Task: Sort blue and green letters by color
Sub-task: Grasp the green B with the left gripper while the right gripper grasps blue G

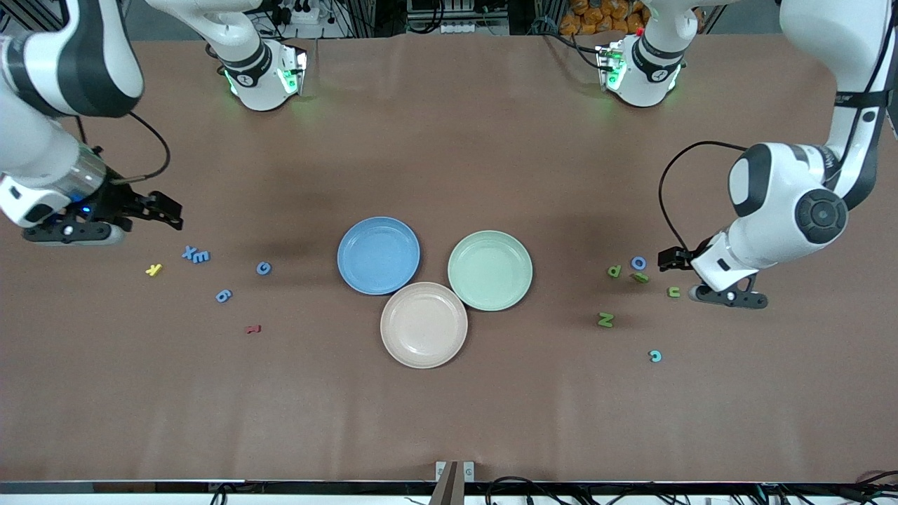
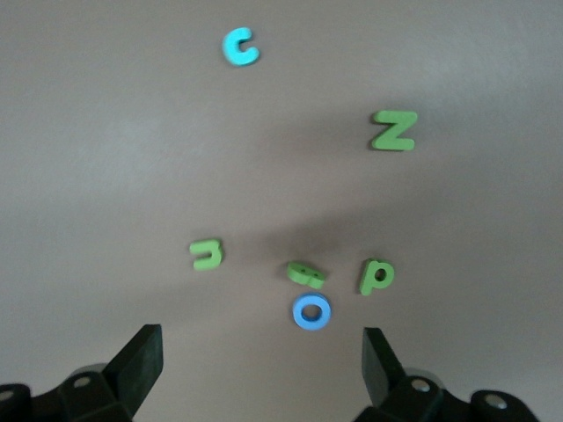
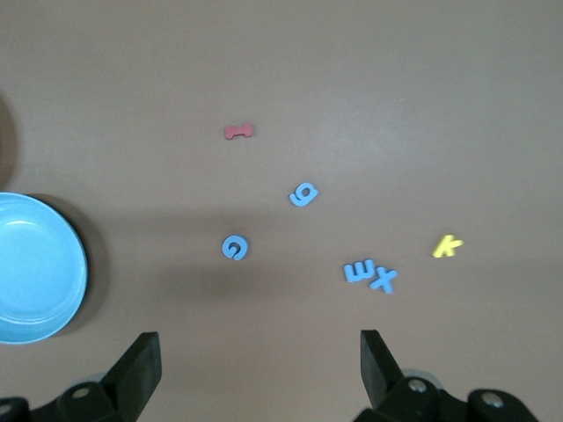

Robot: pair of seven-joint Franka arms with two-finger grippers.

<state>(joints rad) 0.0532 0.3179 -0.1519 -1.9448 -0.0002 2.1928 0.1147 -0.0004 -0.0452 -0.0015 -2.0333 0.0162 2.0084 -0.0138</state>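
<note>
Three plates sit mid-table: the beige plate [image 1: 424,325] nearest the front camera, then the green plate [image 1: 490,270] and the blue plate [image 1: 378,254], all three bare. Toward the left arm's end lie four green letters and one blue one: the green N [image 1: 605,320] nearest, then the green u [image 1: 673,292], a tilted green piece [image 1: 640,278], the green p [image 1: 614,271] and the blue O [image 1: 638,263]; a teal C [image 1: 654,356] lies nearer still. Toward the right arm's end lie four blue pieces: the blue 6 [image 1: 223,295], the blue G [image 1: 263,268], and the blue X [image 1: 188,252] touching the blue M [image 1: 201,257]; a dark red piece [image 1: 253,329] and a yellow K [image 1: 153,269] lie alongside. The left gripper [image 1: 675,260] hangs beside the blue O, fingers spread wide, grasping nothing. The right gripper [image 1: 168,214] hovers above the table near the blue X, likewise spread and empty.
</note>
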